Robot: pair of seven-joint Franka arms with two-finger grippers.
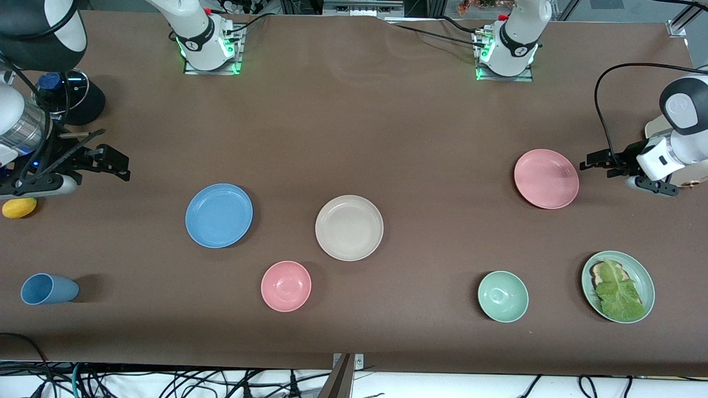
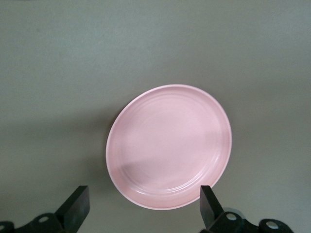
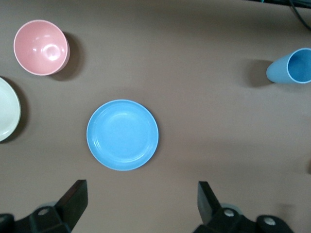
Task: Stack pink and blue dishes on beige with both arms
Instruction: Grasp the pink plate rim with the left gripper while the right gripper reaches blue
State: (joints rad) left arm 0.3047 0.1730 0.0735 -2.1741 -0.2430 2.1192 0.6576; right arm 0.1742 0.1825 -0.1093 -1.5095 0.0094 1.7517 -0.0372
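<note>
Bare table [image 1: 354,127] around beige plate [image 1: 349,227]

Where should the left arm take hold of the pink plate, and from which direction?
Probably at the rim. The pink plate lies flat on the table, wide and shallow, so only its raised edge fits between jaws. The left gripper, open, is up in the air at the plate's edge toward the left arm's end of the table; coming down onto that nearest rim looks best.

Matte plastic marks the pink plate [image 1: 546,178], blue plate [image 1: 219,215] and beige plate [image 1: 349,227], each faintly ringed. The brown table [image 1: 354,121] covering looks like soft, dull cloth, slightly rippled. The pink bowl [image 1: 286,286] shows glossier highlights inside.
</note>
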